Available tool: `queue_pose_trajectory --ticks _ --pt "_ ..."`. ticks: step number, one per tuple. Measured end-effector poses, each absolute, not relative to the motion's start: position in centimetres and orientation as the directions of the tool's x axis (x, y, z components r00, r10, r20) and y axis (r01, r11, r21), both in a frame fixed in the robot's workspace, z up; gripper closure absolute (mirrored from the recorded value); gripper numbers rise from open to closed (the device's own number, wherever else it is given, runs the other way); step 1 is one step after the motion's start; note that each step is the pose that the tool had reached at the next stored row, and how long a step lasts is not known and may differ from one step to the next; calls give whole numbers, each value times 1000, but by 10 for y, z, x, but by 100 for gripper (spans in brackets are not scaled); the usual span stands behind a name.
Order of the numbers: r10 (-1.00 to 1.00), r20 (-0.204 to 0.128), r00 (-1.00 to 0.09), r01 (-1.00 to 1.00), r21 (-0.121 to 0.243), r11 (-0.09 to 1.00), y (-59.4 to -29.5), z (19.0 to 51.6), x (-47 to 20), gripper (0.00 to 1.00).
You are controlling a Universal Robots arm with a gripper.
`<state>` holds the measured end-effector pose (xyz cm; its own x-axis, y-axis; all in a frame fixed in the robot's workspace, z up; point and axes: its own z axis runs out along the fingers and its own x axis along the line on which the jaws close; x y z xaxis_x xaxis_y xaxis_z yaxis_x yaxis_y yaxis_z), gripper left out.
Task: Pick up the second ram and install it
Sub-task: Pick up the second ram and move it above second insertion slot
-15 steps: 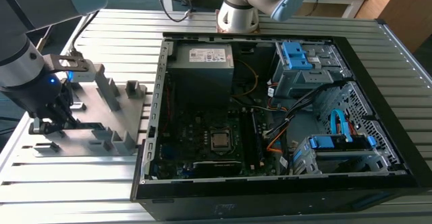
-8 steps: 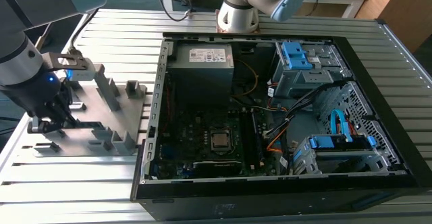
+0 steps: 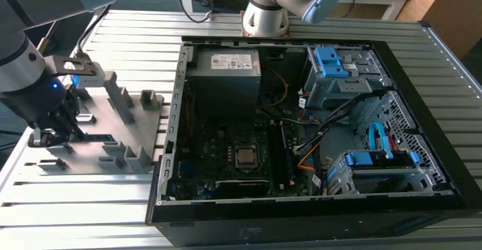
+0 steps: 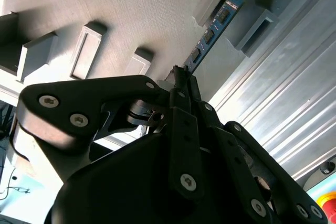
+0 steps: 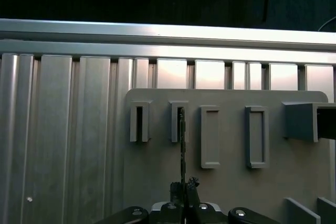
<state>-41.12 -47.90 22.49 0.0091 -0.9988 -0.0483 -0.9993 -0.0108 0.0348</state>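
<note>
The second ram (image 4: 211, 31) is a thin dark board with black chips. It is held on edge above the grey fixture plate (image 5: 231, 182), its far end over a slotted grey block (image 4: 218, 1). In the first wrist view the ram (image 5: 182, 148) shows edge-on, running from over a slot block (image 5: 177, 121) to my fingers. My gripper (image 5: 184, 186) is shut on the ram's near end, and the fingertips (image 4: 181, 74) clamp the board from both sides. In the exterior view my gripper (image 3: 47, 139) hangs low over the fixture plate (image 3: 143, 127) at the exterior view's left.
An open computer case (image 3: 178, 120) lies at the exterior view's right, showing the motherboard with its processor (image 3: 245, 156) and black slot rails (image 3: 280, 148). Grey blocks (image 3: 121, 100) rise from the fixture plate. Another arm's base (image 3: 265, 16) stands behind the case on the slatted metal table (image 3: 75, 216).
</note>
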Motion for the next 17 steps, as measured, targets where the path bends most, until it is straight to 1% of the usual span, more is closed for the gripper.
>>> queue_pose_trajectory --ticks 17 --pt "-999 -48 9 -999 35 -11 -479 237 -411 86"
